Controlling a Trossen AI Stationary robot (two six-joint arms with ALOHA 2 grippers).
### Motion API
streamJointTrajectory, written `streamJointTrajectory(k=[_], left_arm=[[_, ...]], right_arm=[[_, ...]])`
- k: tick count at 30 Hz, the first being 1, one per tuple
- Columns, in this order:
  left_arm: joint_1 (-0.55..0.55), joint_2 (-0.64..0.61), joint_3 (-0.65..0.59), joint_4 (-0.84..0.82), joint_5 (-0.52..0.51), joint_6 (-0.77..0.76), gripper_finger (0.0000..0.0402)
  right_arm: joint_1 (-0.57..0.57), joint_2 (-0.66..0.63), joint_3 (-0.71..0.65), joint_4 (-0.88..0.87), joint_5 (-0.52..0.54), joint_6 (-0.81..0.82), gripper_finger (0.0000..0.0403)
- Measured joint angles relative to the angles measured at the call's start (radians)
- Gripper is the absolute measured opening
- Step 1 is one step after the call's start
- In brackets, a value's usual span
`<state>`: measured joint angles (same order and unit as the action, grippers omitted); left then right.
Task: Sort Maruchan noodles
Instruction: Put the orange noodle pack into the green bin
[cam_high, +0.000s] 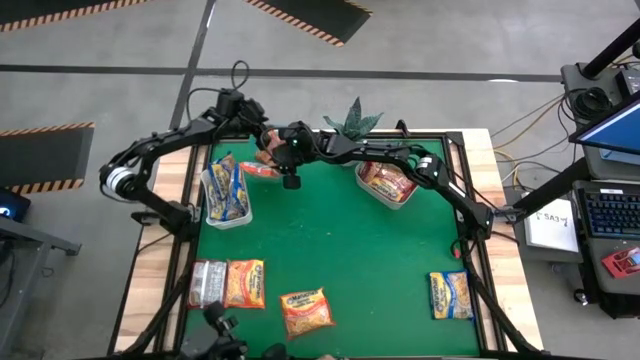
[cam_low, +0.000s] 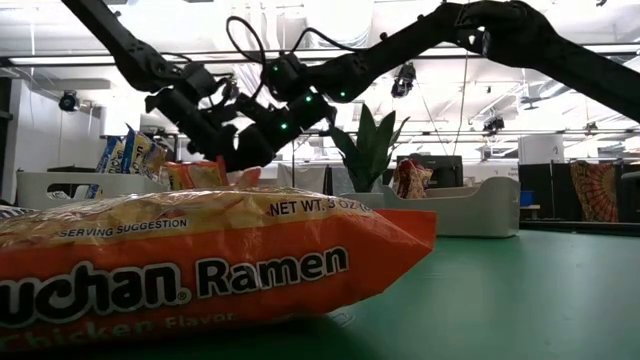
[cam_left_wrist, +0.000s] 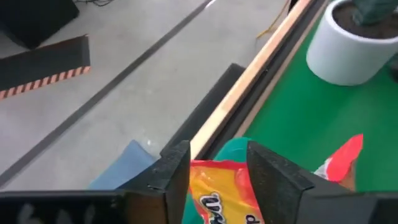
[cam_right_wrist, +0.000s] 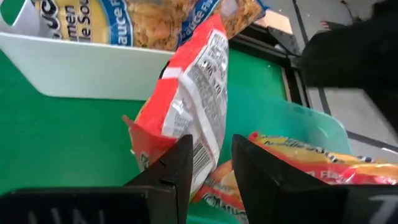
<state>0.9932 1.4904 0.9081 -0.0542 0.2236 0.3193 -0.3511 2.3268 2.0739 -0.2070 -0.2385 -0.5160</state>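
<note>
Green worktop (cam_high: 350, 260), far-left corner: right hand (cam_right_wrist: 208, 163) part open by red packet (cam_right_wrist: 189, 106) end-up in teal bin (cam_right_wrist: 311, 127); left hand (cam_left_wrist: 217, 171) part open over orange packet (cam_left_wrist: 221, 193) alongside.

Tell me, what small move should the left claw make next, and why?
Probably close the left claw on an orange packet: it is part open above the teal bin, which already holds orange packets. The right claw is part open by a red packet nearby.

both arms reach to the far table edge, left tool (cam_left_wrist: 217, 177) and right tool (cam_right_wrist: 210, 165) part open.
</note>
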Motion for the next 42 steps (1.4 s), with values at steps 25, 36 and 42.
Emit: streamJointTrajectory(k=[25,36,42], left_arm=[[-0.026,-0.117,0.0,-0.087,0.196,0.274,0.0228],[-0.026,-0.043,0.04,-0.132,0.255,0.365,0.0203],[-0.024,0.056,0.142,-0.306,0.254,0.412,0.0195]], right_arm=[[-0.017,-0.465,-0.282,-0.542,-0.179,-0.019,0.0065],[-0.033,-0.747,-0.689,-0.27,-0.34,0.074,0.0065],[-0.034,-0.827,-0.811,-0.165,-0.338,0.114,0.0065]])
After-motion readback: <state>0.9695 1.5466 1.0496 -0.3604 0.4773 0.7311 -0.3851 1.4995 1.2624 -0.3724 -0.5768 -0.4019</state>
